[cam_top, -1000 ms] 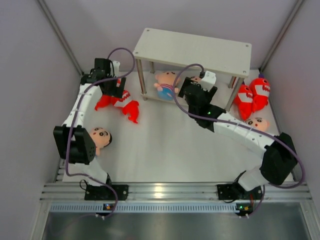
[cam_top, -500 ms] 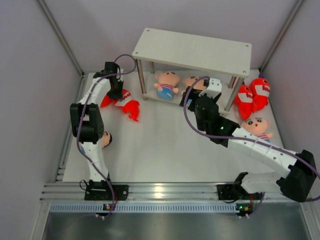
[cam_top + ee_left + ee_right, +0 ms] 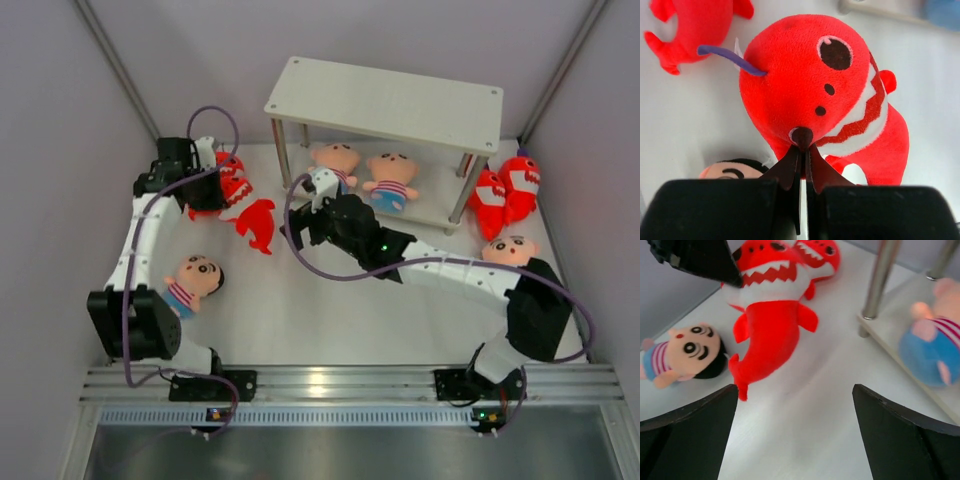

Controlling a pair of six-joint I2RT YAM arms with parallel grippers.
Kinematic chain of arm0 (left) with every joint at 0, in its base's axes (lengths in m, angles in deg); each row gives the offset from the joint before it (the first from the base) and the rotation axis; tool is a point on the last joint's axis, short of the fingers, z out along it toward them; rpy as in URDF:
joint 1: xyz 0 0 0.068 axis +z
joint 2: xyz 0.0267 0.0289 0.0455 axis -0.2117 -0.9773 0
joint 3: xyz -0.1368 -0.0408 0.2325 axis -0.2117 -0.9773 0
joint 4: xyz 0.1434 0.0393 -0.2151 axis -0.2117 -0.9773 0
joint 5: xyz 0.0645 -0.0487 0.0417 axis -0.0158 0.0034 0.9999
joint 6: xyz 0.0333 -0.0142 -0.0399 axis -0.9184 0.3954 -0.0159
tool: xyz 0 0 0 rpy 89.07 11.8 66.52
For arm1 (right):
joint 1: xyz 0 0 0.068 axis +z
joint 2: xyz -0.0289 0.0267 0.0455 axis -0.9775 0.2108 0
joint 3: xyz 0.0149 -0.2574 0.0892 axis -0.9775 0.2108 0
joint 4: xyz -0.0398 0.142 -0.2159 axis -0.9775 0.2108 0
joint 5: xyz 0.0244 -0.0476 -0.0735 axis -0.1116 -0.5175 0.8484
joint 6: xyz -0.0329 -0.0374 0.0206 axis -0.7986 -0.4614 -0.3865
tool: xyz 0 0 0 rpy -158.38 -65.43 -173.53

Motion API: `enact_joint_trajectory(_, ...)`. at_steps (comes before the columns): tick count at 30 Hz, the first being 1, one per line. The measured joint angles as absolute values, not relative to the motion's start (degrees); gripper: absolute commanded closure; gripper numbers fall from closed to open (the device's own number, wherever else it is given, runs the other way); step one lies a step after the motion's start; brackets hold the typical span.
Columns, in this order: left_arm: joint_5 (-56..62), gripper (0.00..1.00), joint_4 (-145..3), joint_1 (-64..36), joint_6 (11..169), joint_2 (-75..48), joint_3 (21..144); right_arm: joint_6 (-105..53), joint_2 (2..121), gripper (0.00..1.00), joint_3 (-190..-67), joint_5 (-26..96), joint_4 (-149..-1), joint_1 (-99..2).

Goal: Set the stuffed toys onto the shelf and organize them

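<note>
My left gripper (image 3: 803, 147) is shut on the dark eye of a red shark (image 3: 805, 85), whose white toothy belly runs off to the lower right. From above, that gripper (image 3: 215, 188) and the held shark (image 3: 238, 190) are at the back left, with a second shark (image 3: 227, 163) right behind it. The shelf (image 3: 385, 100) stands at the back, and two boy dolls (image 3: 335, 160) (image 3: 390, 182) sit on its lower board. My right gripper (image 3: 297, 228) is open and empty over the table (image 3: 805, 405), in front of the shelf's front left leg (image 3: 880, 280).
One boy doll (image 3: 190, 280) lies on the table beside the left arm, and another (image 3: 510, 250) lies by the right forearm. Two red sharks (image 3: 505, 190) rest right of the shelf. Grey walls close in on both sides.
The left gripper has shut on the shark's eye. The right arm has left the second doll on the lower board and swung left, open.
</note>
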State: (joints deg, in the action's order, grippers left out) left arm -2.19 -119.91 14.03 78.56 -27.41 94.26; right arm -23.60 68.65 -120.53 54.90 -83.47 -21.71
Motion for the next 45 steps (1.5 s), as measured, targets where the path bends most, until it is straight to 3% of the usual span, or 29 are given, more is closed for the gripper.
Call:
enact_joint_trajectory(6, -5.16, 1.0, -120.11, 13.44, 77.64, -10.89, 92.6, -23.14, 80.38, 0.01, -134.87, 45.07, -82.07, -20.97)
enact_joint_trajectory(12, -8.4, 1.0, -122.03, 13.44, 77.46, -10.98, 92.6, -22.37, 84.28, 0.06, -139.3, 42.18, -82.18, -19.7)
enact_joint_trajectory(15, -8.61, 1.0, -122.88, 13.72, 77.46, -11.59, 92.71, -22.18, 88.08, 0.32, -143.37, 43.91, -80.34, -19.24)
enact_joint_trajectory(16, -8.61, 1.0, -123.19, 13.85, 77.46, -11.61, 92.88, -21.91, 89.3, 0.5, -144.38, 44.83, -79.58, -19.24)
enact_joint_trajectory(18, -9.25, 1.0, -123.93, 13.87, 77.44, -11.61, 93.71, -21.59, 90.99, 0.73, -145.23, 46.33, -78.55, -19.24)
enact_joint_trajectory(19, -10.06, 1.0, -124.43, 13.83, 77.42, -11.61, 94.04, -21.04, 91.49, 0.97, -145.25, 47.14, -78.57, -19.24)
enact_joint_trajectory(20, -10.91, 1.0, -124.85, 13.76, 77.38, -11.61, 94.15, -20.49, 91.75, 1.0, -145.25, 48.06, -78.61, -19.18)
enact_joint_trajectory(24, -13.71, 0.97, -125.07, 13.7, 77.03, -11.63, 94.24, -19.12, 91.29, 1.0, -145.25, 51.05, -78.66, -19.05)
enact_joint_trajectory(25, -14.01, 0.74, -125.09, 13.74, 77.0, -11.63, 94.3, -19.05, 90.92, 1.0, -145.21, 51.51, -78.35, -19.05)
enact_joint_trajectory(27, -14.19, 0.02, -125.09, 13.72, 76.59, -11.63, 94.65, -19.25, 89.56, 1.0, -145.14, 52.82, -76.89, -19.05)
enact_joint_trajectory(32, -8.61, 0.02, -127.43, 13.52, 76.59, -11.74, 99.05, -21.17, 83.12, 1.0, -146.56, 54.38, -71.31, -20.25)
enact_joint_trajectory(36, 3.08, 0.02, -128.46, 13.37, 75.78, -11.72, 104.97, -23.38, 80.01, 1.0, -156.92, 54.66, -64.43, -24.14)
enact_joint_trajectory(41, 13.09, 0.02, -128.92, 13.57, 73.55, -9.67, 107.24, -24.16, 78.92, 1.0, -176.88, 63.1, -52.85, -35.2)
enact_joint_trajectory(45, 14.55, 0.02, -129.2, 13.57, 72.9, -8.77, 105.03, -23.4, 75.36, 1.0, -183.24, 71.23, -44.56, -45.73)
